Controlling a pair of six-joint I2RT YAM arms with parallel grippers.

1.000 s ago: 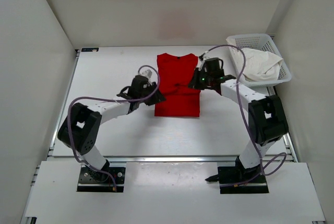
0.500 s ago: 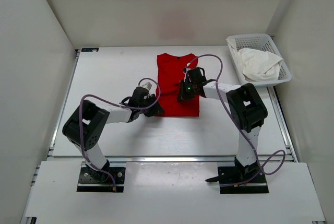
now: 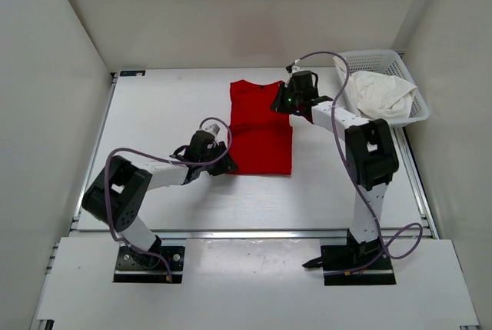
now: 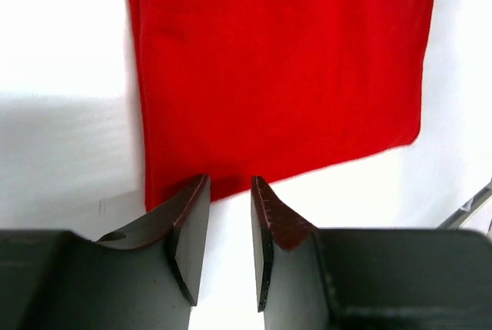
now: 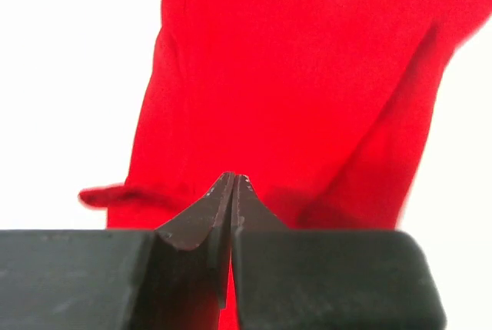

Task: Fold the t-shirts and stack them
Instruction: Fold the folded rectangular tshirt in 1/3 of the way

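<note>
As left jaws gape at t-shirt [image 4: 277, 68] hem | right jaws maybe pinching

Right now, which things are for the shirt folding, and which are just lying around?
For the job:
red shirt, flat on the table
left gripper and right gripper, both at the red shirt

Just there:
white shirt, bunched in the basket
basket
table
</note>
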